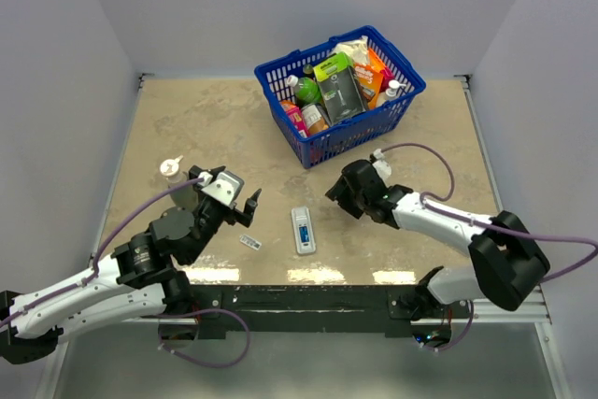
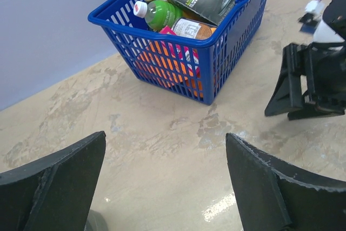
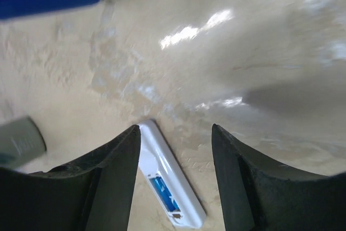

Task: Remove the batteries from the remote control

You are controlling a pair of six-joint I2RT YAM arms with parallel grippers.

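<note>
The white remote control [image 1: 303, 229] lies on the table between the arms, recess up. A blue battery [image 1: 302, 228] sits in the recess. In the right wrist view the remote [image 3: 162, 160] lies just below my open right gripper [image 3: 175, 139], its left finger [image 3: 108, 171] beside the remote's far end, and the blue battery [image 3: 164, 194] shows in the recess. A small flat white piece lies loose on the table left of the remote. My left gripper [image 1: 248, 209] is open and empty high above the table. It sees only bare table between its fingers [image 2: 54, 182].
A blue basket [image 1: 404, 105] full of groceries stands at the back, also in the left wrist view [image 2: 216, 52]. A spray-top bottle [image 1: 172, 170] stands at the left, behind the left arm. The right gripper [image 2: 311, 82] shows in the left wrist view.
</note>
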